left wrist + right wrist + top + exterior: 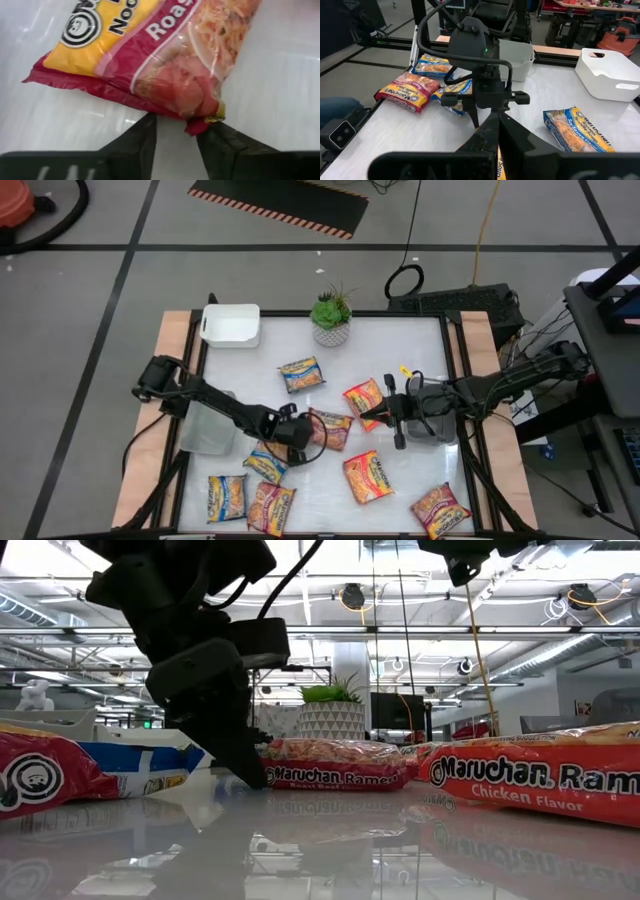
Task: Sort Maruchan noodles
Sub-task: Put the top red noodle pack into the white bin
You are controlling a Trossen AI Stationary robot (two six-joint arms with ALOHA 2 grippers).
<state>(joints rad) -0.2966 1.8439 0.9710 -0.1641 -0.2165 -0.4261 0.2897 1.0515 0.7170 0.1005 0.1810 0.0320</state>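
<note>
Main risk: left gripper (176, 134) has only the crimped corner of the dark red packet (165, 55) between its fingers; that sliver of film could slip free on a lift, or the packet could swing and drag into its neighbours; crinkly plastic on a glossy table (400, 340), so a sideways nudge may just slide it away instead of seating it; left fingers are partly open, narrowed round the corner, and I cannot tell if they are pinching yet, so no firm hold assumed

Second risk: right gripper (366, 415) sits close by, tip well above an orange-red packet (363, 398); the two arms face each other near table centre, so a wide move by either could clip the other

Pose: left arm reaches from the left edge diagonally to the middle, wrist pitched down, fingertips at table level in the low view, at the near edge of the dark red packet (333, 428); right arm comes in from the right edge, raised and roughly level, fingers pressed shut with nothing seen between them

Noodles: packets scattered; blue-and-yellow one (300, 374) toward the back near the potted plant (331, 315); more along the front edge, including a blue one (227, 497) at front left and an orange one (367, 477) at front centre; white tray (231, 325) at back left holds none
</note>
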